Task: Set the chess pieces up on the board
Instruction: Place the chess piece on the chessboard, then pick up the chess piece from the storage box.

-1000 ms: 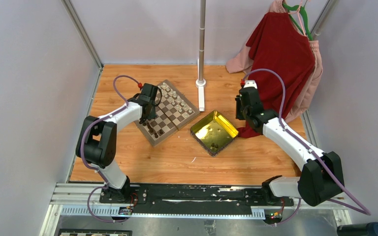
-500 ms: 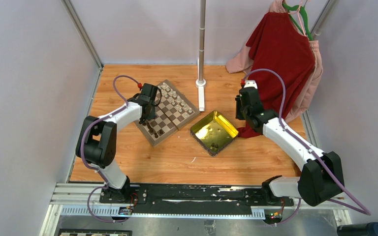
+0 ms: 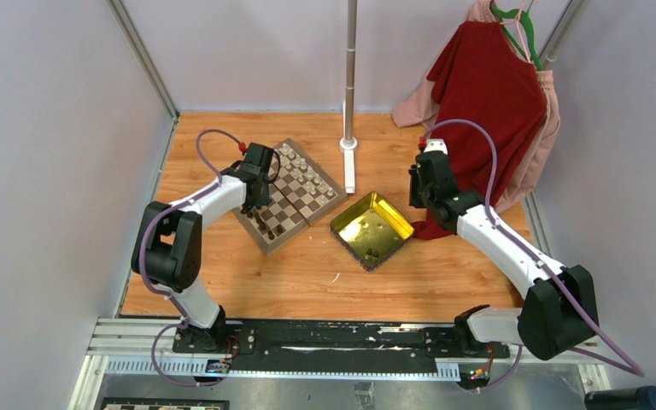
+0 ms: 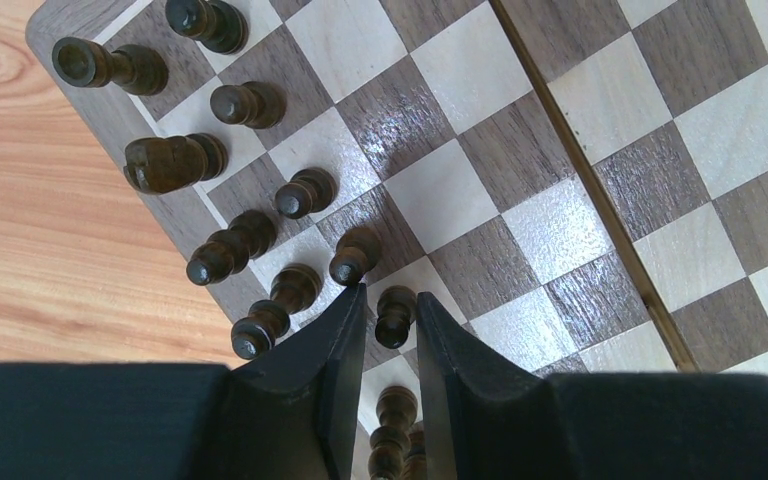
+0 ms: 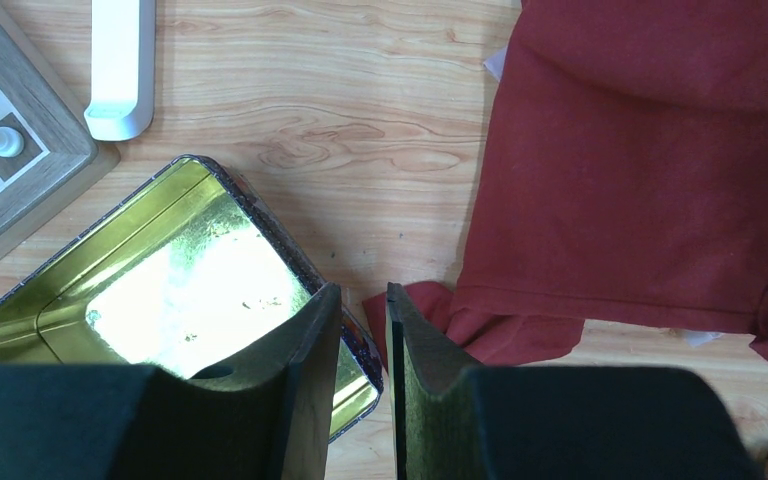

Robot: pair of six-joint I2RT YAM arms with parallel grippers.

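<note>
The board lies at the left middle of the table, cream chess pieces on its far half and dark ones along its near edge. My left gripper hovers over the dark rows. In the left wrist view, several dark pieces stand near the board's corner. The left gripper is slightly open, and a dark pawn stands upright on a square between its tips, a sliver of gap on the left side. My right gripper hangs narrowly open and empty by the tray's right corner.
A shiny yellow tray sits right of the board with a few dark pieces in its near corner. A pole's white foot stands to the right of the board. Red cloth hangs at the back right and drapes onto the table beside the tray.
The left jaws have eased a little wider around the dark pawn. Neither arm has visibly shifted.
</note>
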